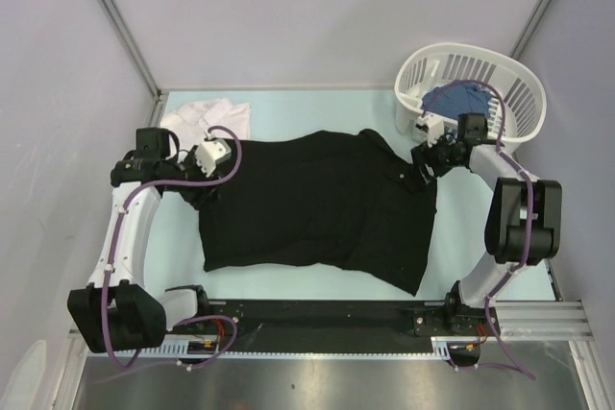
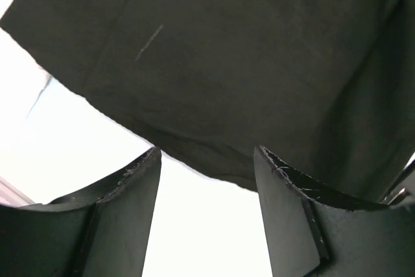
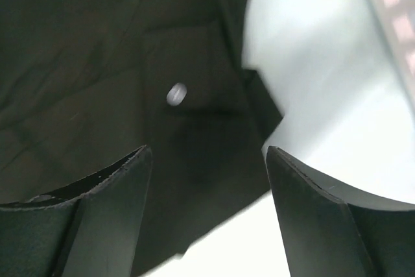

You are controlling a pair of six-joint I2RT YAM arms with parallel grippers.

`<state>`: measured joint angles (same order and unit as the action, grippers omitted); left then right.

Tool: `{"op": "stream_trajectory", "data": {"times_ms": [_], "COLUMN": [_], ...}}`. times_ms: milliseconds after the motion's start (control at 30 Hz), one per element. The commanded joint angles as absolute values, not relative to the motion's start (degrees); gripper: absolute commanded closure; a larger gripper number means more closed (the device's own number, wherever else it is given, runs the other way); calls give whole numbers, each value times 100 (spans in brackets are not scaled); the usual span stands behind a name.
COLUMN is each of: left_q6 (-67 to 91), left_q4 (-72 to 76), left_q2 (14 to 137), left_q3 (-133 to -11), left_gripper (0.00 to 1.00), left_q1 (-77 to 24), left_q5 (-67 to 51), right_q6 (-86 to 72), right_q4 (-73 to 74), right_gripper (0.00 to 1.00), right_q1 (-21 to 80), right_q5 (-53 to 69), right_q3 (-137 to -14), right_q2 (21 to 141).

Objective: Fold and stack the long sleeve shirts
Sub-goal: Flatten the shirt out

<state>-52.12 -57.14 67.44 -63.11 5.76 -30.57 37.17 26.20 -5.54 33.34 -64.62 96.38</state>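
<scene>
Black shirt (image 1: pixel 317 208) lies spread mid-bench, its sides seemingly turned in, so folding looks partway done; white shirt (image 1: pixel 207 117) sits loosely bunched at the far left corner, nothing stacked yet. Left pincer (image 2: pixel 207 150) hangs released at the dark cloth's left edge, right pincer (image 3: pixel 207 149) released over its buttoned right corner. Pale green bench (image 1: pixel 461 228), basket (image 1: pixel 524 84) far right, plain lilac walls

My right gripper (image 3: pixel 207 154) has its jaws apart with nothing between them, hanging over the black shirt (image 3: pixel 97 63). One small white button (image 3: pixel 176 93) shows on the cloth, blurry. The shirt's edge runs down the right side onto the pale table (image 3: pixel 324 95). A white slatted basket (image 3: pixel 395 4) sits in the top right corner, blurred.
</scene>
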Motion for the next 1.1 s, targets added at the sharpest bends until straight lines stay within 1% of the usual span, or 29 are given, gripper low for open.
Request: {"op": "stream_trajectory", "data": {"times_ms": [0, 100, 167, 267, 300, 367, 400, 467, 567, 700, 733, 800, 833, 900, 1067], "left_q6": [-4764, -4764, -4781, -4816, -4816, -4860, -4860, -4852, -4869, -4843, -4817, -4764, -4720, -4676, -4693], "left_q4": [-5546, -5546, -5537, -5546, -5555, -5555, -5546, -5528, -5502, -5441, -5432, -5388, -5379, -5396, -5502], "left_q2": [6557, 6434, 6390, 6346, 6354, 6354, 6372, 6398, 6442, 6469, 6460, 6469, 6477, 6478, 6442], "left_q3": [-6513, -6416, -6381, -6363, -6363, -6355, -6354, -6381, -6398, -6425, -6416, -6425, -6434, -6486, -6618], "left_gripper": [34, 33, 33, 33, 33, 33, 33, 33, 33, 34, 34, 33, 33, 33, 32], "left_q1": [580, 580, 571, 571, 580, 571, 580, 580, 580, 571, 571, 571, 571, 580, 554], "left_q5": [-3226, -3234, -3217, -3199, -3208, -3252, -3261, -3261, -3296, -3366, -3384, -3393, -3410, -3419, -3366], "right_q6": [3506, 3656, 3788, 3928, 3981, 4121, 4183, 4306, 4464, 4475, 4361, 4089, 3991, 3912, 4095], "right_q4": [1538, 1652, 1888, 2283, 2424, 2758, 2873, 3276, 3813, 4078, 3782, 3517, 3316, 3270, 3164], "right_gripper": [22, 22, 27, 47, 60, 75, 88, 100, 100, 99, 83, 43, 37, 30, 30], "right_q1": [-352, -343, -386, -448, -448, -457, -448, -431, -483, -475, -396, -352, -378, -439, -668], "right_q5": [2559, 2338, 2355, 2496, 2627, 2994, 3101, 3443, 3996, 4202, 3931, 3631, 3395, 3244, 3103], "right_q3": [-6680, -6776, -6803, -6768, -6741, -6671, -6645, -6627, -6715, -6619, -6488, -6451, -6477, -6705, -7101], "right_q2": [10027, 10318, 10336, 10091, 9994, 9688, 9599, 9362, 9019, 8606, 8587, 8787, 8963, 9480, 10229]}}
